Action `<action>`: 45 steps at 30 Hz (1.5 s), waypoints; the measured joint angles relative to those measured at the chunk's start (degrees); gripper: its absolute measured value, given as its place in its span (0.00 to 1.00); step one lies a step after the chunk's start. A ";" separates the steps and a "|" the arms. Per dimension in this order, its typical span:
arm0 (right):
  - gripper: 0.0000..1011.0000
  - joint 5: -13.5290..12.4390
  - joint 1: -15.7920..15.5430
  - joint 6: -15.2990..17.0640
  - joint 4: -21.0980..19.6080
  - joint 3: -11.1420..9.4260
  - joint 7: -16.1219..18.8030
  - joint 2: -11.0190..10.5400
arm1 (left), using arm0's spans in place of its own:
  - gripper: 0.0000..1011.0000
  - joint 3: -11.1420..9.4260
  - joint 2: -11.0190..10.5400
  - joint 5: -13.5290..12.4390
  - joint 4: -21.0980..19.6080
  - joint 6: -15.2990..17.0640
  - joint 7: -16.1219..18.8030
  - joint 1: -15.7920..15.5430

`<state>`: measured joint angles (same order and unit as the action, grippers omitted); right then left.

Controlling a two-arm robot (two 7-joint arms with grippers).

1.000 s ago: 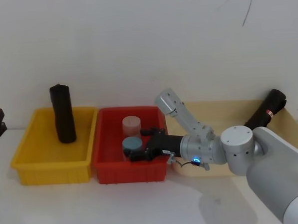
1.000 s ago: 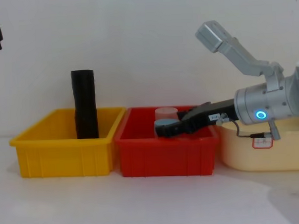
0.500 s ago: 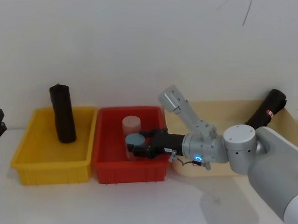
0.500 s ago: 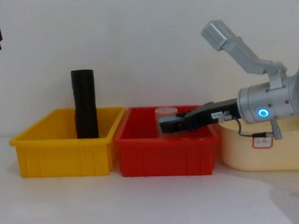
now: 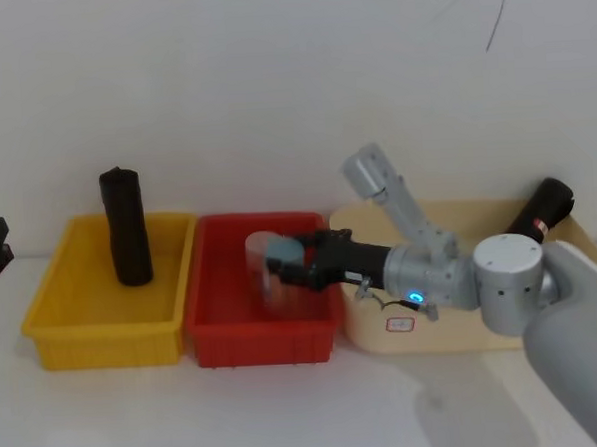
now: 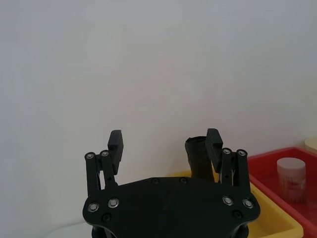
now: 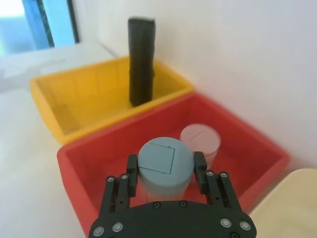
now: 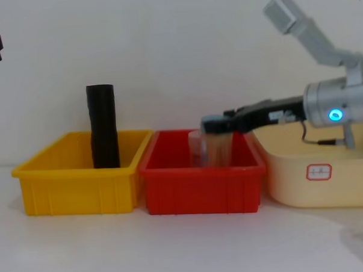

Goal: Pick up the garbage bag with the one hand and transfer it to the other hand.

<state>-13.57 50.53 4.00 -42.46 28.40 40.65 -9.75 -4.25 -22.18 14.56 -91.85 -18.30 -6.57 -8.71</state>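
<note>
The right tool (image 5: 281, 266), closed on a blue-lidded jar (image 7: 165, 164), has lifted it clear of the red bin (image 5: 209, 333) floor. The labelled garbage bag (image 5: 534, 217) remains untouched at the far right. The left tool (image 6: 165, 144) stays parked at the left, jaws wide apart and empty.

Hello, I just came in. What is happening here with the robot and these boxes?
The right gripper is shut on a clear jar with a blue-grey lid and holds it above the red bin, where a second jar with a pink lid stands. The garbage bag lies untouched, leaning in the beige tub. A plain black roll stands in the yellow bin. The left gripper waits open off to the left.
</note>
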 joint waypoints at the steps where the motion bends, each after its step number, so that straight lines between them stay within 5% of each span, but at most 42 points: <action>1: 0.66 -0.14 -0.26 0.09 -0.78 -0.23 -0.13 -0.31 | 0.99 0.00 0.00 0.00 0.00 0.00 0.00 0.00; 12: 0.66 -2.79 -4.57 1.08 -13.31 -5.32 -3.46 -6.45 | 0.99 0.00 0.00 0.00 0.00 0.00 0.00 0.00; 23: 0.66 -4.18 -9.51 2.23 -20.83 -10.02 -7.49 -12.85 | 0.99 0.00 0.00 0.00 0.00 0.00 0.00 0.00; 37: 0.66 -4.19 -14.00 4.12 -22.98 -10.21 -9.18 -16.50 | 0.99 0.00 0.00 0.00 0.00 0.00 0.00 0.00; 45: 0.87 -4.13 -15.03 3.83 -22.83 -9.83 -9.92 -16.82 | 0.99 0.00 0.00 0.00 0.00 0.00 0.00 0.00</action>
<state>-17.70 35.50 7.83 -65.30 18.56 30.73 -26.57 -4.25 -22.18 14.56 -91.85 -18.30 -6.57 -8.71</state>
